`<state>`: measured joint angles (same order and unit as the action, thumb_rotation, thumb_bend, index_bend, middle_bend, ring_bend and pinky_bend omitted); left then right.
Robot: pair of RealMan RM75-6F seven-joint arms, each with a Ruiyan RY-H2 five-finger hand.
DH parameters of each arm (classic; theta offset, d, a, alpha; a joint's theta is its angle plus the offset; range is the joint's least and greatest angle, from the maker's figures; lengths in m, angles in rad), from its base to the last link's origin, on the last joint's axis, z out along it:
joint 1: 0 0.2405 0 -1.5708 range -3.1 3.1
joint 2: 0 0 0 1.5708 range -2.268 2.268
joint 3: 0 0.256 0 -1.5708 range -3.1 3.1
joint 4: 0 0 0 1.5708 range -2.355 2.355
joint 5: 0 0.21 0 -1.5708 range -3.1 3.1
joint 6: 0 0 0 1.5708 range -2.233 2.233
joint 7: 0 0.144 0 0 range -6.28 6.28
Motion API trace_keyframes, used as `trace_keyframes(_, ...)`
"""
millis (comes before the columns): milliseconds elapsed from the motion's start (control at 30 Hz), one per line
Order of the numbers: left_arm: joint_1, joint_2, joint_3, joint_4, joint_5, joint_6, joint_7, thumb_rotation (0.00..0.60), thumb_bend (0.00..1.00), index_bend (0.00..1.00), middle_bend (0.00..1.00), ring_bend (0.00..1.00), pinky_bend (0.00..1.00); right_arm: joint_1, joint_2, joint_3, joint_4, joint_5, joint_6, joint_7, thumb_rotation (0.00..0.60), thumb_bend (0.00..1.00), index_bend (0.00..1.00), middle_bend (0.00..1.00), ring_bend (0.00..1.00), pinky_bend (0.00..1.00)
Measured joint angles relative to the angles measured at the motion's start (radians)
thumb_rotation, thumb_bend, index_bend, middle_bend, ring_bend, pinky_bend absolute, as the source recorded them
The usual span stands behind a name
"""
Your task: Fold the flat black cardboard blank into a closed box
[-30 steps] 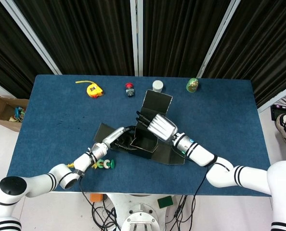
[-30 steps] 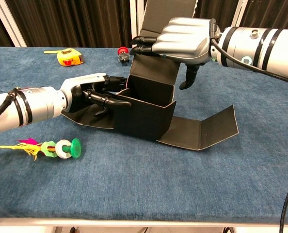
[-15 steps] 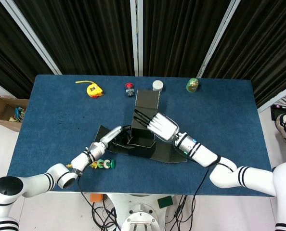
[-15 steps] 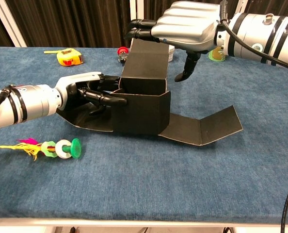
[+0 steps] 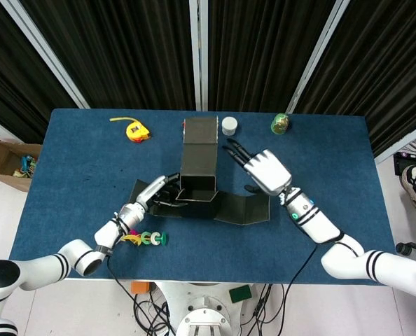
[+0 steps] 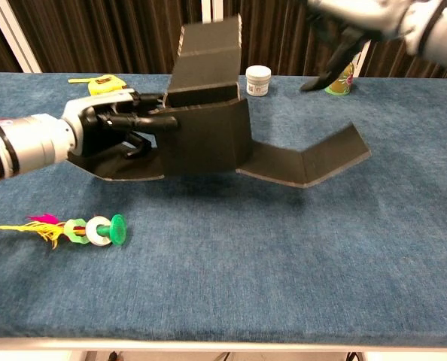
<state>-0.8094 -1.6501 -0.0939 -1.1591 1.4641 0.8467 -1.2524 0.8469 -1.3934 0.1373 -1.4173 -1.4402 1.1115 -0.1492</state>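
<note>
The half-formed black box (image 5: 197,185) is held just above mid-table (image 5: 82,150), its tall lid flap running away from the robot and a flat panel trailing to its right. The left hand (image 5: 154,192) grips its left wall, while the right hand (image 5: 265,170), fingers spread and empty, hovers just right of the flap. In the chest view this hand is cut off and blurred, and the left fingers are visible against the outside of the box.
</note>
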Motion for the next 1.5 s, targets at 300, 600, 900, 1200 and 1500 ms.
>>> trace_keyframes(300, 0.035, 0.103, -0.011, -0.08, 0.027, 0.06, -0.247, 0.465, 0.06, 0.31, 0.33, 0.51, 0.85, -0.167, 0.052, 0.029, 0.046, 0.035, 0.187, 0.255, 0.6, 0.15, 0.0, 0.14, 0.71, 1.0)
trace_keyframes(600, 0.057, 0.193, -0.037, -0.174, 0.046, 0.121, -0.544, 0.462, 0.06, 0.3, 0.32, 0.51, 0.85, -0.246, 0.012, 0.03, 0.12, 0.025, 0.231, 0.47, 0.6, 0.15, 0.0, 0.2, 0.72, 1.0)
trace_keyframes(900, 0.049, 0.214, -0.061, -0.23, 0.018, 0.104, -0.53, 0.455, 0.06, 0.3, 0.31, 0.51, 0.85, -0.178, -0.175, 0.018, 0.197, -0.145, 0.274, 0.468, 0.6, 0.12, 0.06, 0.24, 0.74, 1.0)
trace_keyframes(1200, 0.035, 0.196, -0.063, -0.241, -0.003, 0.064, -0.42, 0.454, 0.06, 0.3, 0.31, 0.51, 0.85, -0.058, -0.304, 0.111, 0.262, -0.212, 0.329, 0.315, 0.6, 0.07, 0.1, 0.26, 0.75, 1.0)
trace_keyframes(1500, 0.036, 0.183, -0.047, -0.228, 0.006, 0.058, -0.335, 0.455, 0.06, 0.3, 0.31, 0.51, 0.85, 0.005, -0.346, 0.153, 0.282, -0.218, 0.329, 0.198, 0.6, 0.06, 0.12, 0.24, 0.75, 1.0)
